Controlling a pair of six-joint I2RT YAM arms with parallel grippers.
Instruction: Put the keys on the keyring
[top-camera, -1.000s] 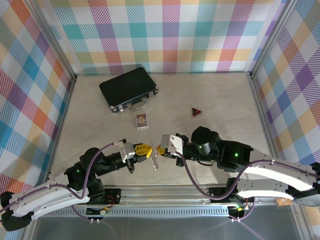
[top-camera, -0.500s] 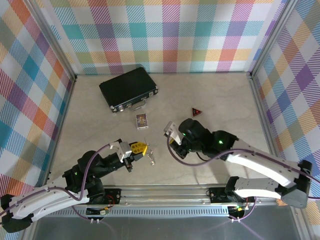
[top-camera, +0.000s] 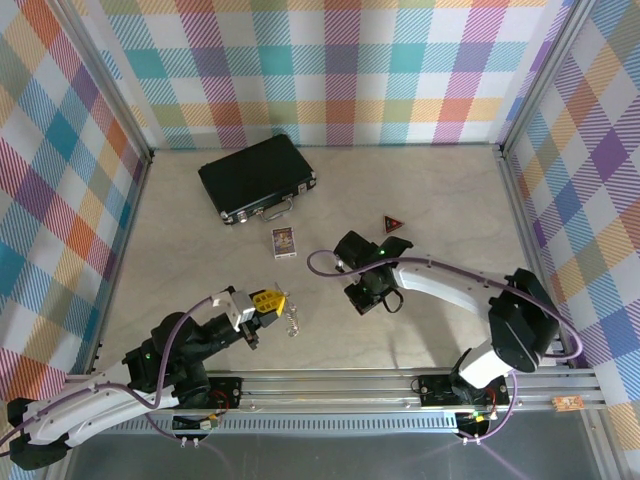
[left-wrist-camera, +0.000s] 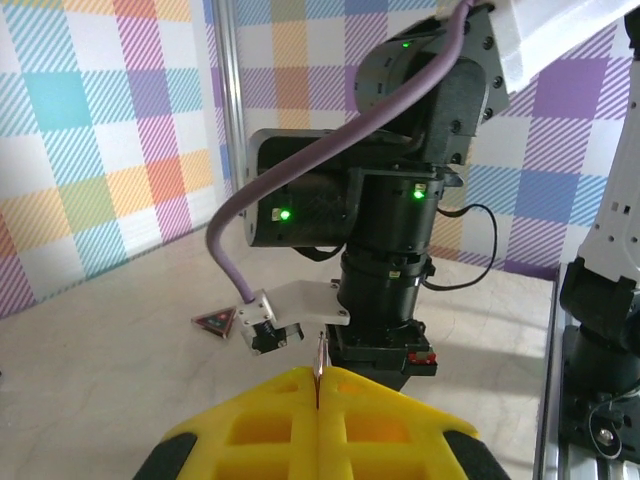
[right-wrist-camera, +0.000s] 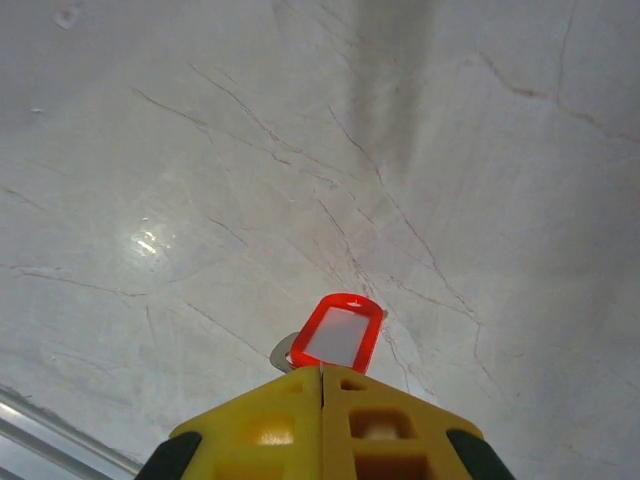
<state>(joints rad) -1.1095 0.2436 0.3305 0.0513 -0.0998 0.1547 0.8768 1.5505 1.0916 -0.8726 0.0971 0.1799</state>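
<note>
Pastel checked walls (top-camera: 340, 70) close me in on the left, far and right. My table (top-camera: 450, 200) is pale, marble-veined and evenly lit, with one small glint (right-wrist-camera: 148, 240). Silvery posts (top-camera: 103, 80) stand in the far corners, and a rail (top-camera: 340, 385) runs along the near edge.

A: what's where on the table (top-camera: 450, 200)?
B: case (top-camera: 258, 177) far left, card (top-camera: 284, 241) just in front of it, triangular piece (top-camera: 394, 224) right of the card, well apart
A: and the arms?
B: left gripper (top-camera: 268, 302) near-left, keyring (top-camera: 293, 320) pinched at its tip, on its right side. right gripper (right-wrist-camera: 321, 372) right of the keyring, apart from it, in front of the triangular piece, pointing down over the keys on the table, nothing between its tips
</note>
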